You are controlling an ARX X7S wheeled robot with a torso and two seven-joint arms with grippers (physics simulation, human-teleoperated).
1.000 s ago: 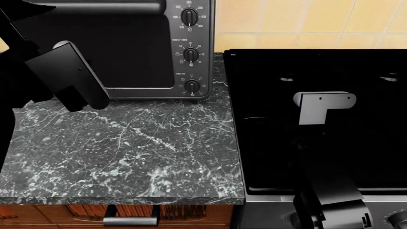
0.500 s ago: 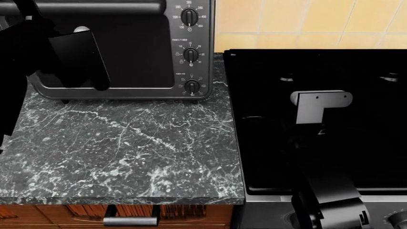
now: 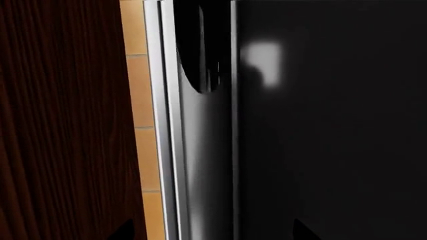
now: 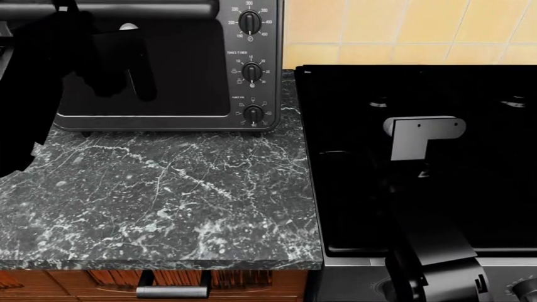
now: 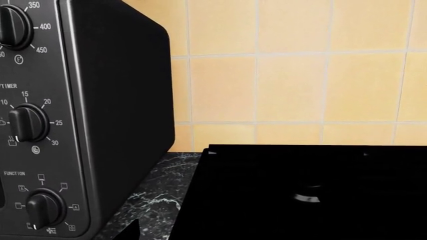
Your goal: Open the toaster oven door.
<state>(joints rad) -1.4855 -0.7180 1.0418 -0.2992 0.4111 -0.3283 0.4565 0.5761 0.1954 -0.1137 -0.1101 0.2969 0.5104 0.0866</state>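
Two grippers are in play, and only the left one is working. The left gripper (image 4: 113, 63) sits in the upper left of the head view, dark against the toaster oven door (image 4: 180, 69); whether its jaws are spread or pressed together cannot be told. Over the last second it has risen from the lower left corner of the door up toward the bar handle (image 4: 134, 9) at the top edge of the frame, so the approach looks nearly complete, though no grasp is visible and the door remains closed. The toaster oven (image 4: 251, 69) stands at the back of the marble countertop (image 4: 168, 195), dials (image 4: 249, 22) in a column on its right side. The right gripper (image 4: 424, 139) hangs over the black stove (image 4: 419, 189) at centre right, unchanged; its jaw state cannot be told either.
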